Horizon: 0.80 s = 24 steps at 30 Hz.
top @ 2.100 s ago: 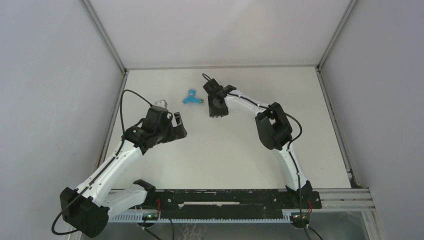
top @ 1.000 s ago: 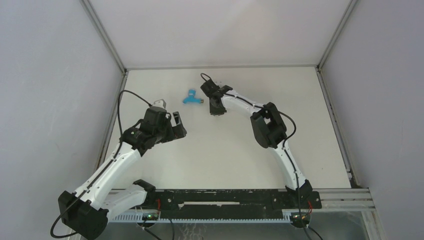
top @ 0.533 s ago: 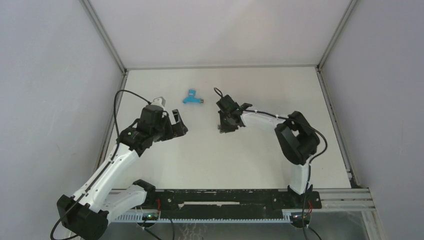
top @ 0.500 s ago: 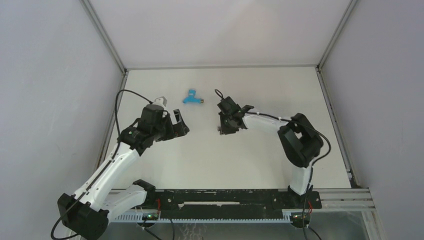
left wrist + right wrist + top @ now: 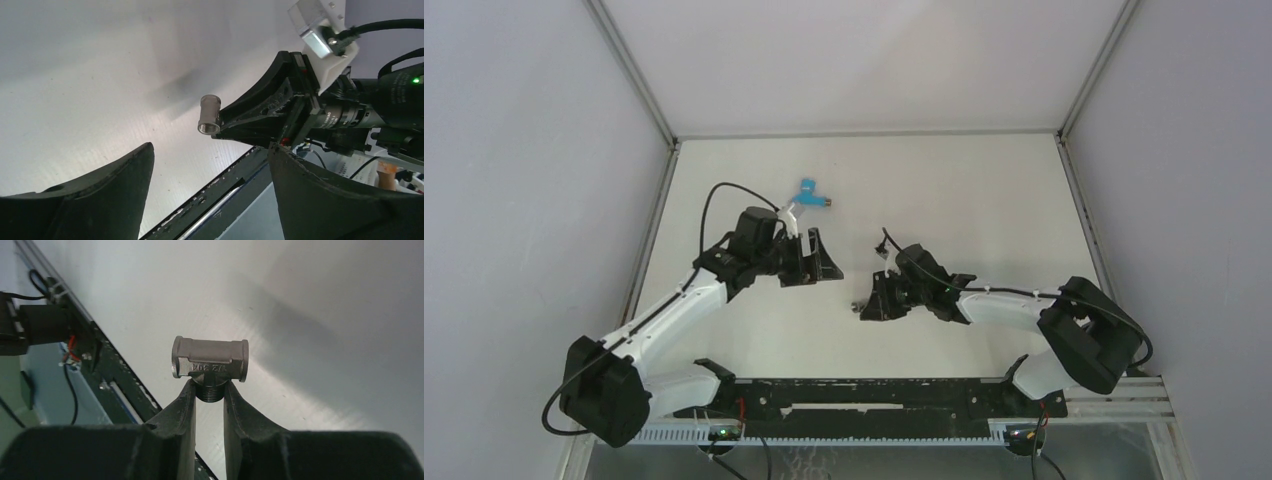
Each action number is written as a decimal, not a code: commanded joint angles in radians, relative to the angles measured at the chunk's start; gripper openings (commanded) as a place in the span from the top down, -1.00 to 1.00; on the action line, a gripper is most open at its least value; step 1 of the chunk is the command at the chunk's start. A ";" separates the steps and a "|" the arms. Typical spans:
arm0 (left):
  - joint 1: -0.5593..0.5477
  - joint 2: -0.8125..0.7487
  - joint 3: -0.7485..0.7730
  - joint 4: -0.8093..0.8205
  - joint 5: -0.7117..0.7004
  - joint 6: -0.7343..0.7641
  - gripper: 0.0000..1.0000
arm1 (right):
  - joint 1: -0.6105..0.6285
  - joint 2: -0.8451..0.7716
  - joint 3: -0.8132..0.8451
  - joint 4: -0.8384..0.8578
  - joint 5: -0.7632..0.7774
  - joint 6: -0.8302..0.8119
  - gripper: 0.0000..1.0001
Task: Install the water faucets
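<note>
Right jaws clenched on stem of small grey metal tee fitting (image 5: 210, 362), crossbar proud of tips: likely keeps threaded ports free. Left jaws released, empty, facing fitting. Bright-blue bent plastic tap (image 5: 807, 189) lies on white worktop (image 5: 964, 200) behind left jaws.

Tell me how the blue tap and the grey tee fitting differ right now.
Colour: the blue tap is bright blue with a brass-coloured end, while the grey tee fitting is bare metal throughout. State: the blue tap lies loose on the table, while the grey tee fitting is pinched by its stem in the right gripper. Place: the tap sits toward the table's far side, the fitting much nearer its front edge. Both are small plumbing parts.
</note>
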State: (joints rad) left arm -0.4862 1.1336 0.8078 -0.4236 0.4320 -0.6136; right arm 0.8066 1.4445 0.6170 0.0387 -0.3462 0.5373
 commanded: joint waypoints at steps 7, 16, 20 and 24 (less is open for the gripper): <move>-0.048 0.086 -0.093 0.177 0.100 -0.111 -0.72 | 0.000 -0.032 0.015 0.289 -0.149 0.103 1.00; -0.078 0.104 -0.136 0.215 0.105 -0.144 -0.48 | 0.005 -0.048 0.015 0.314 -0.145 0.142 1.00; -0.084 0.104 -0.134 0.223 0.111 -0.149 -0.30 | 0.005 -0.041 0.015 0.319 -0.135 0.146 1.00; -0.094 0.113 -0.126 0.223 0.123 -0.151 -0.26 | 0.005 -0.036 0.014 0.327 -0.135 0.151 1.00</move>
State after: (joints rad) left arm -0.5613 1.2377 0.6765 -0.2405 0.5117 -0.7486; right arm 0.8078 1.4353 0.6121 0.2848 -0.4805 0.6685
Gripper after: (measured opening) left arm 0.641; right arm 0.269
